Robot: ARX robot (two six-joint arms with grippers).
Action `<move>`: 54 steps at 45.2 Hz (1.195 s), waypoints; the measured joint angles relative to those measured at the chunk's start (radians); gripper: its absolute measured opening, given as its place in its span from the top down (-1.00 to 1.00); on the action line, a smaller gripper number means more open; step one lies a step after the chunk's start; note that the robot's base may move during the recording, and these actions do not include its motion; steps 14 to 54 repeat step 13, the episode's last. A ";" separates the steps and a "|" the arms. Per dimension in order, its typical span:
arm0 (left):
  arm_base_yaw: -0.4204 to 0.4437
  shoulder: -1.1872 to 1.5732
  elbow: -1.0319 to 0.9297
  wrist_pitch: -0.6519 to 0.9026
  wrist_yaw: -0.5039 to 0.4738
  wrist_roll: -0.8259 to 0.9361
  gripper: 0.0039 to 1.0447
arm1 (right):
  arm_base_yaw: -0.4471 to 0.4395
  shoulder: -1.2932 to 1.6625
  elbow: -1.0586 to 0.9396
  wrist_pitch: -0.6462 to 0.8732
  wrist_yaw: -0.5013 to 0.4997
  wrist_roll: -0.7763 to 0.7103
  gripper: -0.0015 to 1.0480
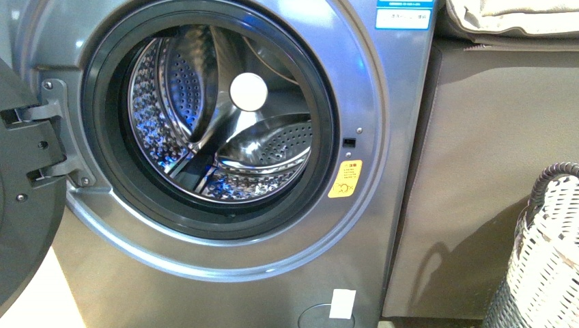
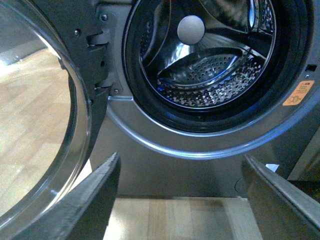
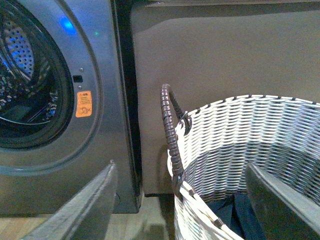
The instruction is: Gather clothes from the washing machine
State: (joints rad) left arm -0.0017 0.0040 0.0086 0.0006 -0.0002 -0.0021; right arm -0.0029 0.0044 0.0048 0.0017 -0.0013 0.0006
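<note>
The grey washing machine (image 1: 225,260) fills the front view with its round door (image 1: 20,205) swung open at the left. Its perforated steel drum (image 1: 225,130) shows no garment inside. The orange sticker (image 1: 345,179) and white tag (image 1: 342,303) are on its front. The dark navy clothes (image 3: 239,217) lie inside the white woven basket (image 3: 250,135) in the right wrist view. My right gripper (image 3: 182,210) is open and empty back from the basket, facing its opening. My left gripper (image 2: 182,200) is open and empty, low in front of the machine (image 2: 200,165). Neither gripper shows in the front view.
A beige cabinet (image 1: 478,178) stands right of the machine, with folded fabric (image 1: 512,17) on top. The basket (image 1: 546,253) stands at the front right with a dark handle (image 3: 170,130). The open door's glass (image 2: 35,125) is at the left arm's side. Wooden floor (image 2: 165,217) lies below.
</note>
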 joint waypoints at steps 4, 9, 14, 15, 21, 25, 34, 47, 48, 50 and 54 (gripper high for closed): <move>0.000 0.000 0.000 0.000 0.000 0.000 -0.88 | 0.000 0.000 0.000 0.000 0.000 0.000 -0.87; 0.000 0.000 0.000 0.000 0.000 0.000 -0.88 | 0.000 0.000 0.000 0.000 0.000 0.000 -0.85; 0.000 0.000 0.000 0.000 0.000 0.000 -0.88 | 0.000 0.000 0.000 0.000 0.000 0.000 -0.86; 0.000 0.000 0.000 0.000 0.000 0.000 -0.88 | 0.000 0.000 0.000 0.000 0.000 0.000 -0.86; 0.000 0.000 0.000 0.000 0.000 0.000 -0.88 | 0.000 0.000 0.000 0.000 0.000 0.000 -0.86; 0.000 0.000 0.000 0.000 0.000 0.000 -0.88 | 0.000 0.000 0.000 0.000 0.000 0.000 -0.86; 0.000 0.000 0.000 0.000 0.000 0.000 -0.88 | 0.000 0.000 0.000 0.000 0.000 0.000 -0.86; 0.000 0.000 0.000 0.000 0.000 0.000 -0.88 | 0.000 0.000 0.000 0.000 0.000 0.000 -0.86; 0.000 0.000 0.000 0.000 0.000 0.000 -0.88 | 0.000 0.000 0.000 0.000 0.000 0.000 -0.86; 0.000 0.000 0.000 0.000 0.000 0.000 -0.88 | 0.000 0.000 0.000 0.000 0.000 0.000 -0.86; 0.000 0.000 0.000 0.000 0.000 0.000 -0.88 | 0.000 0.000 0.000 0.000 0.000 0.000 -0.86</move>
